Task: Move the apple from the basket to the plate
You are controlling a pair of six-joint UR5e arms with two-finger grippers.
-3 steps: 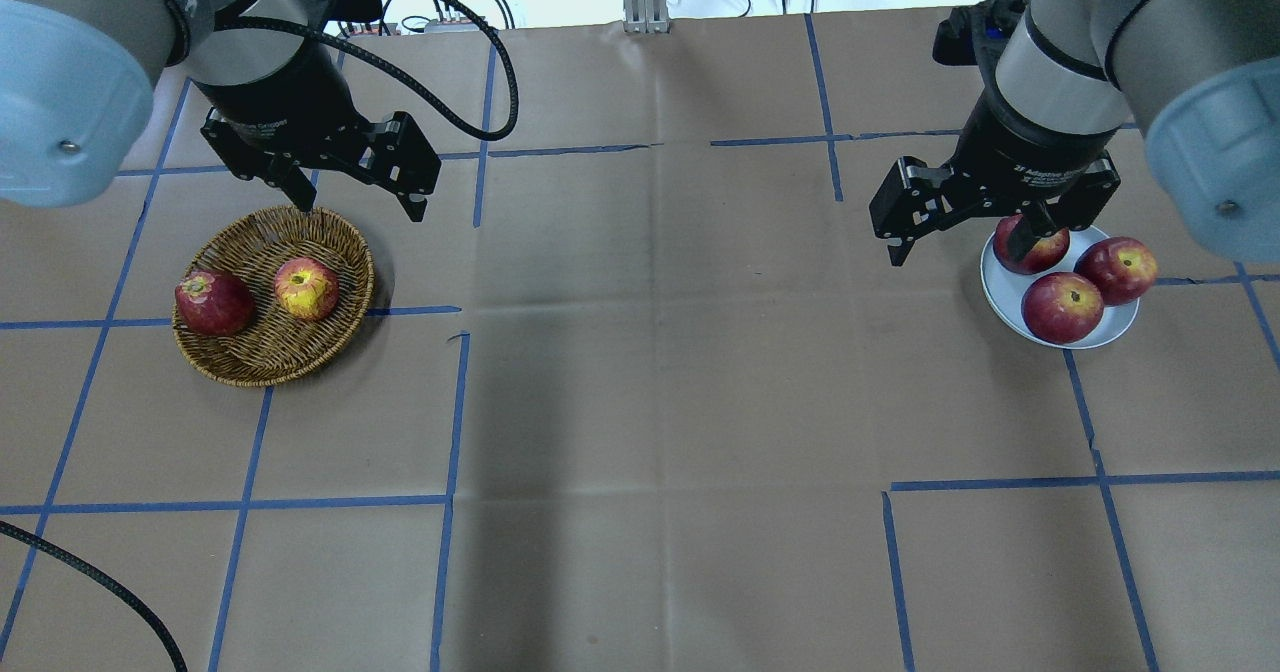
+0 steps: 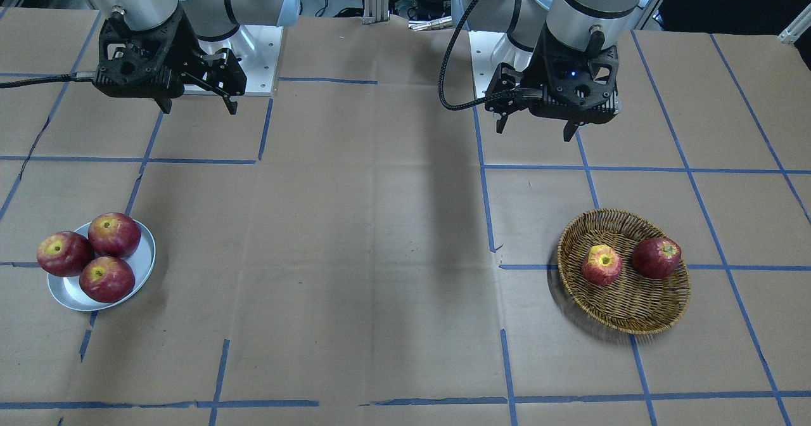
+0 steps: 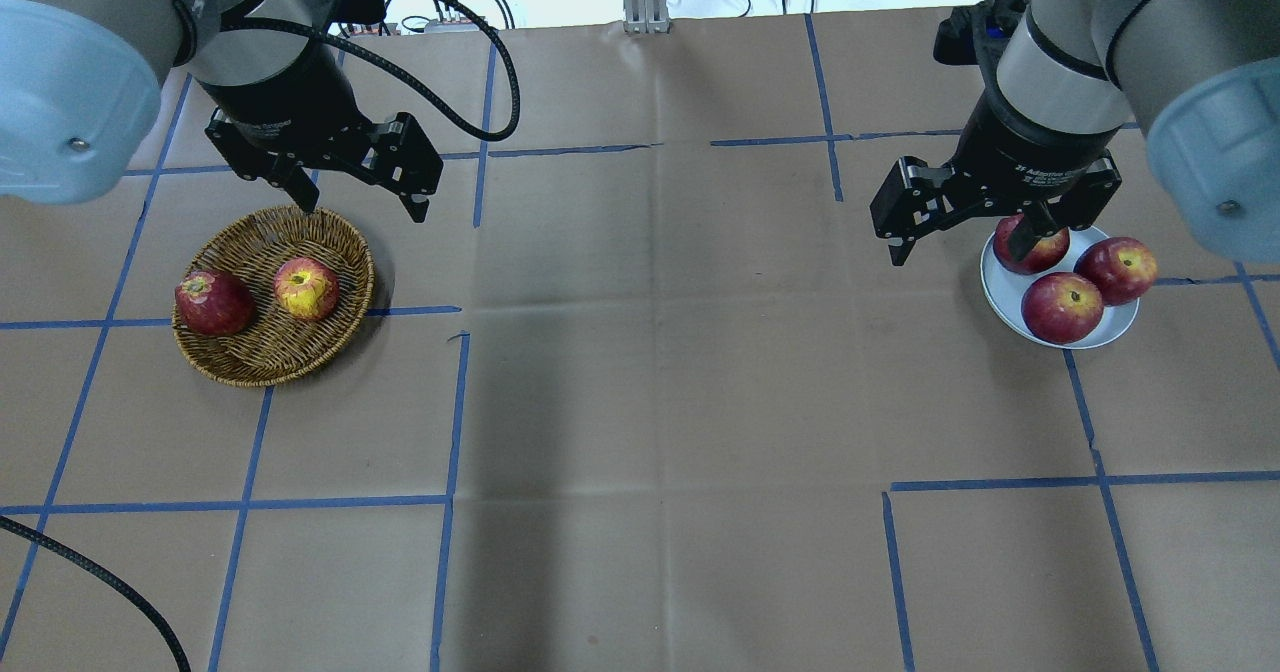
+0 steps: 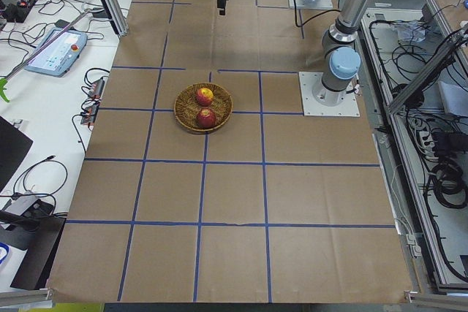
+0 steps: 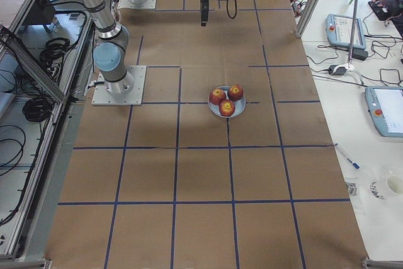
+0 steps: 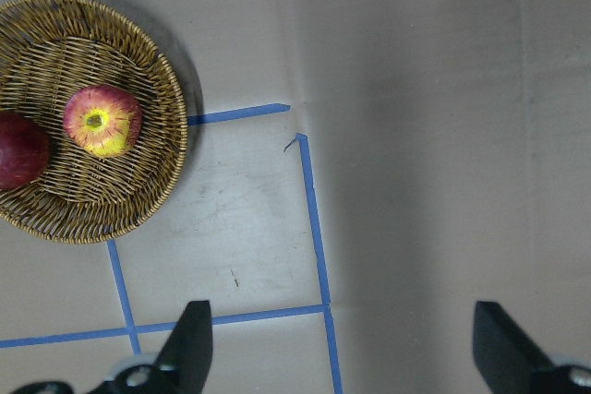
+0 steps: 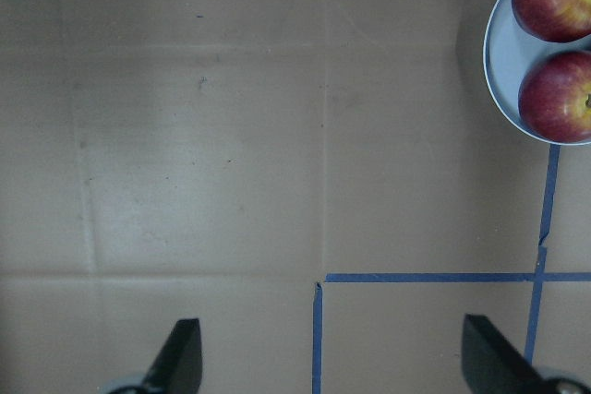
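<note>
Right-edge plate [image 3: 1001,297] is full; your apple [image 3: 306,288] may roll off.
You have left gripper [image 3: 362,208], right gripper [image 3: 958,252] wide, empty; dark apple [image 3: 213,303] crowds basket [image 3: 260,352].

Small white print [image 3: 1045,169] on the black body of the right gripper [image 3: 958,244], upper right of the overhead view, begins "2F Adaptive"; the rest is too small to read. Similar print on the left gripper [image 3: 362,208], upper left, is illegible.
</note>
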